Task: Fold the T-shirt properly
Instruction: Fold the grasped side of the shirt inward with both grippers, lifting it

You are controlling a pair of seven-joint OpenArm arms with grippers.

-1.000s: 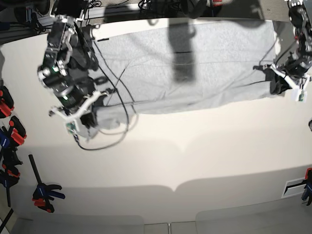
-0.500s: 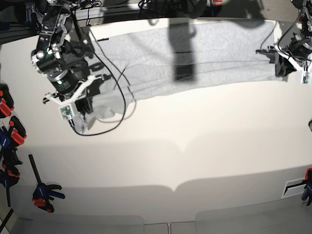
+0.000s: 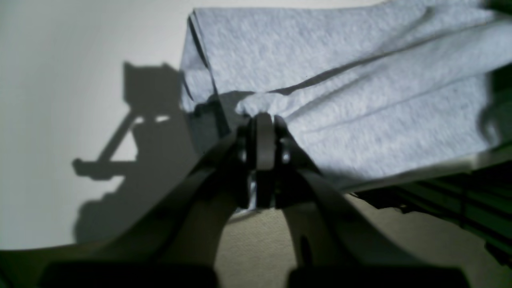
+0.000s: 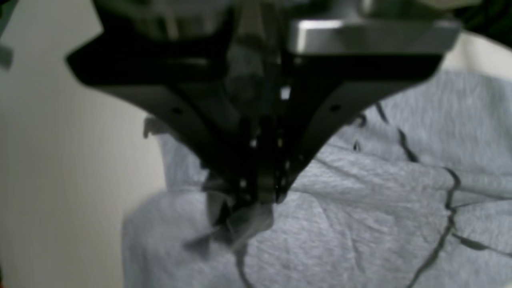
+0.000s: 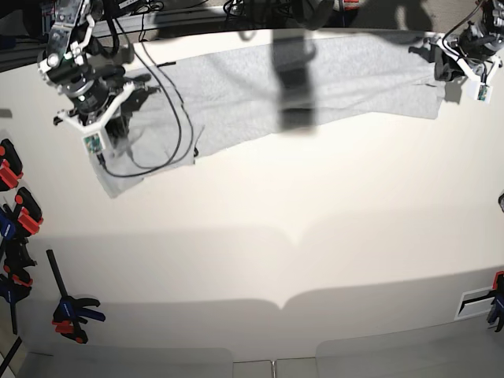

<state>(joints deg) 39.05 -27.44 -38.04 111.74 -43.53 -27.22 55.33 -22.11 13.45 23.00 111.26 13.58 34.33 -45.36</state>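
Currently, T-shirt [image 5: 315,87]: soft, light, limp grey knit, stretched flat along the far edge of the counter [image 5: 315,236], sagging and creasing between its 2 held ends. Left end effector [image 3: 262,120] and right end effector [image 4: 256,196] each clamp a bunched edge; best gripped at corners or hems, judging by the drape.

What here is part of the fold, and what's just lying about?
In the job: T-shirt; left gripper and right gripper, each shut on the T-shirt.
Lying about: clamps at the table edge.
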